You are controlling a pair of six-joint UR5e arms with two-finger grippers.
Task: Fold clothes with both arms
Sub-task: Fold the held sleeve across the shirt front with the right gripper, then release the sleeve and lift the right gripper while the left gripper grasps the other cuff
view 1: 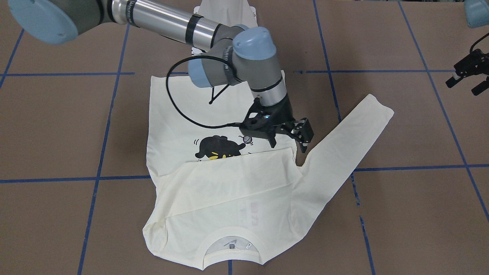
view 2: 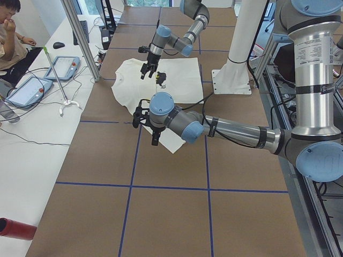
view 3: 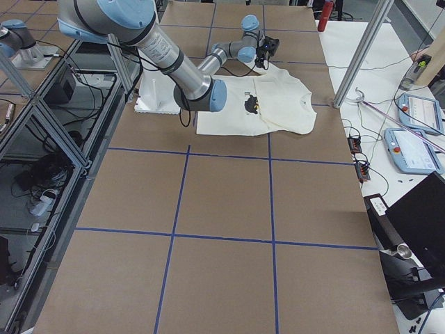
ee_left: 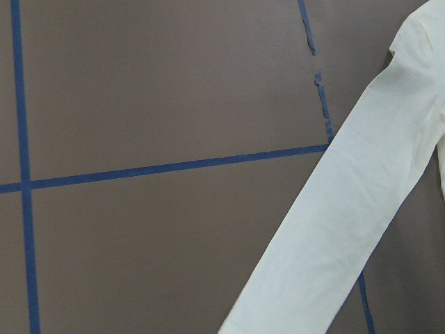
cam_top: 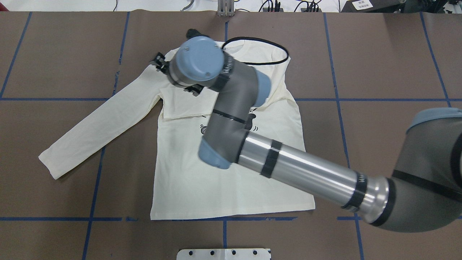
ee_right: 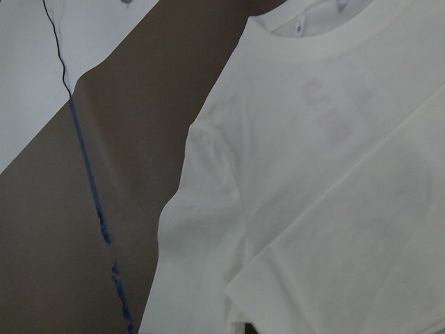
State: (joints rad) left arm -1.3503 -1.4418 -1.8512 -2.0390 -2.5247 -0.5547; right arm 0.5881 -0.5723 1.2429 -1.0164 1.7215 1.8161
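Collar (view 1: 233, 255) at lower centre, the cream long-sleeved T-shirt (view 1: 214, 198) lies flat on the taped brown table (view 1: 57, 133), one sleeve folded across its chest, the outstretched sleeve (view 1: 351, 133) reaching right. Mid-frame, the right gripper (view 1: 288, 142) hovers parted and empty by the folded cuff; a snagging finger could undo the fold. Upper right, the left gripper (view 1: 464, 86), spread and empty, has bare table around it.

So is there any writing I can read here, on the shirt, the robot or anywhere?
Nothing reads clearly.
Pink letters showing through the shirt: too faint.
Neck label: too small.
Print on the left arm: blurred.
White label at the overhead view's top edge: too small.
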